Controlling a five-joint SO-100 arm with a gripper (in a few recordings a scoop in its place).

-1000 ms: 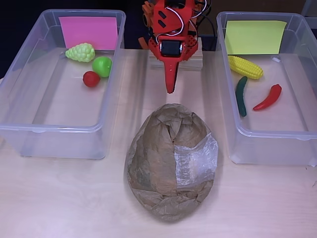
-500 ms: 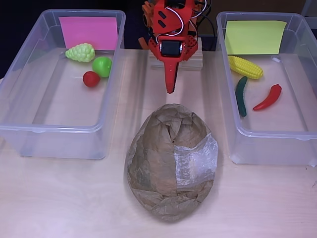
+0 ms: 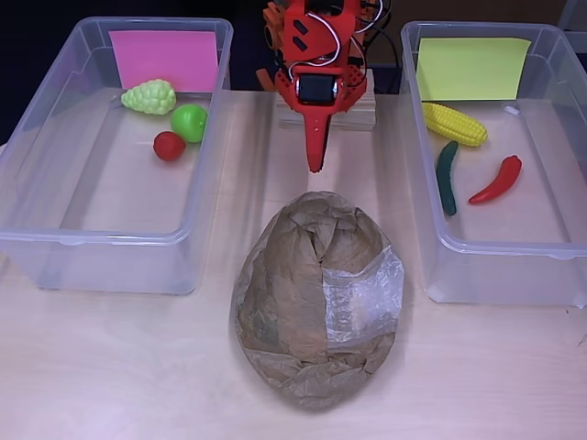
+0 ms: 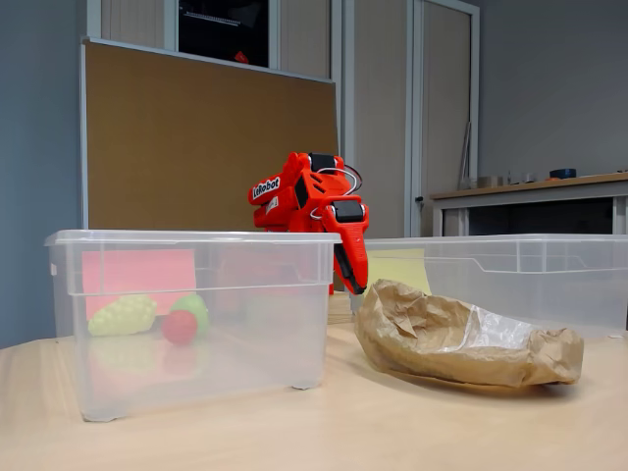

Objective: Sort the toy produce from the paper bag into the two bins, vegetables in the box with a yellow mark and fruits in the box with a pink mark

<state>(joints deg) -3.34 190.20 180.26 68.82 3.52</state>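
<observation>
The crumpled brown paper bag [image 3: 316, 298] lies flat on the table between two clear bins; it also shows in the fixed view [image 4: 461, 334]. The left bin [image 3: 55, 240] carries a pink mark [image 3: 163, 57] and holds green grapes [image 3: 149, 96], a green apple [image 3: 190, 122] and a small red fruit [image 3: 169, 146]. The right bin [image 3: 495, 266] carries a yellow mark [image 3: 471, 66] and holds corn [image 3: 454, 124], a dark green cucumber [image 3: 447, 177] and a red chili [image 3: 497, 181]. My red gripper [image 3: 315, 163] hangs shut and empty behind the bag, pointing down [image 4: 354, 283].
The arm's base stands on a wooden block [image 3: 328, 112] at the table's back edge between the bins. Bare table [image 3: 138, 367] lies in front of the bins and around the bag.
</observation>
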